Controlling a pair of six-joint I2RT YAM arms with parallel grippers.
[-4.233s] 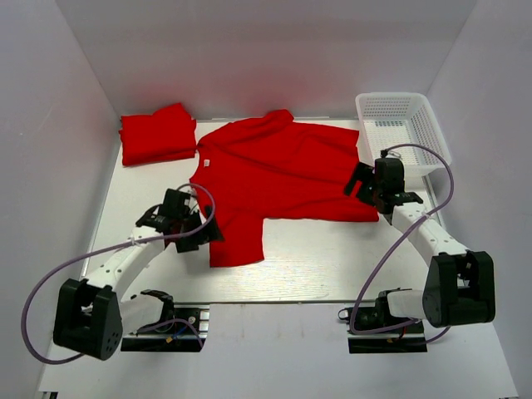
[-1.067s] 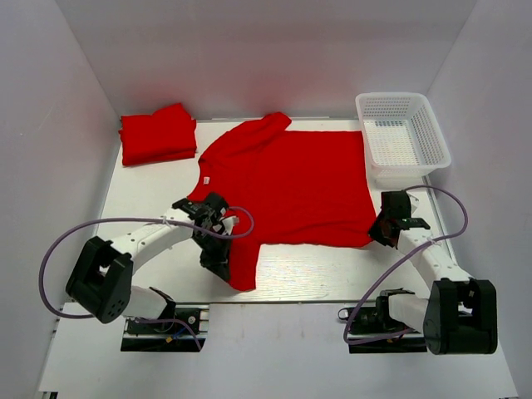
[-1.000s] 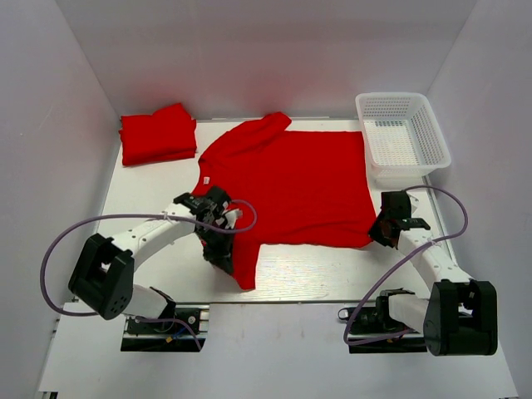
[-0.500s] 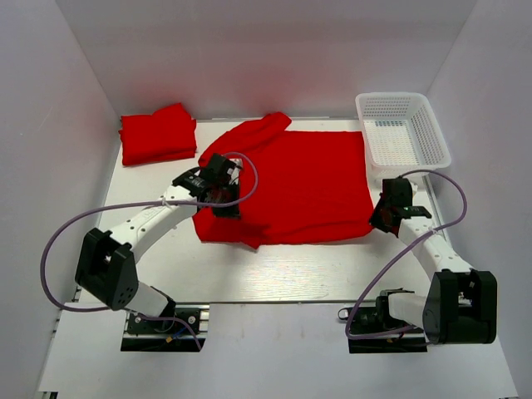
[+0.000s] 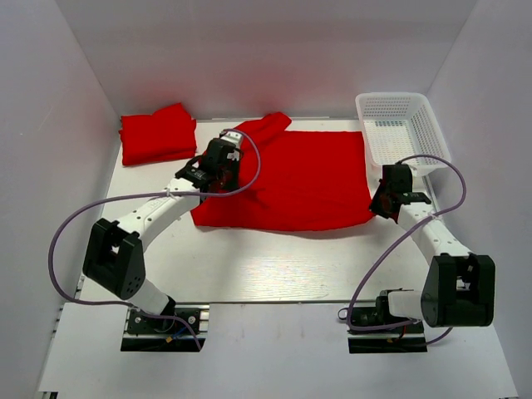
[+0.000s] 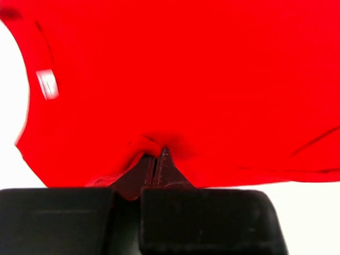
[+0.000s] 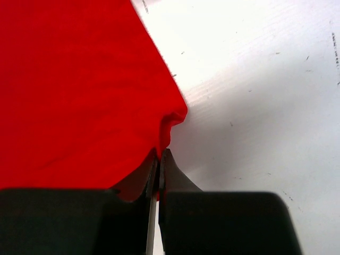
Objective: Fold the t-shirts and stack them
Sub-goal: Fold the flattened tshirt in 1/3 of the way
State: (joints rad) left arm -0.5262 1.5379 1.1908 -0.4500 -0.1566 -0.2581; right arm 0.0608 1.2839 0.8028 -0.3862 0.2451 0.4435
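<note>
Shirt (image 5: 307,179) spread mid-table (image 5: 274,258), pinched at both sides.
A basket (image 5: 391,97) stands far right and a folded shirt (image 5: 156,133) lies far left. The left gripper (image 6: 157,157) is pressed together on the shirt's near sleeve, near the label (image 6: 47,84); the right gripper (image 7: 159,156) pinches its near right corner.

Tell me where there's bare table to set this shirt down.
Bare: the near strip of table between the spread shirt and the near edge; a smaller patch in front of the folded shirts. Crowded: around the basket.
</note>
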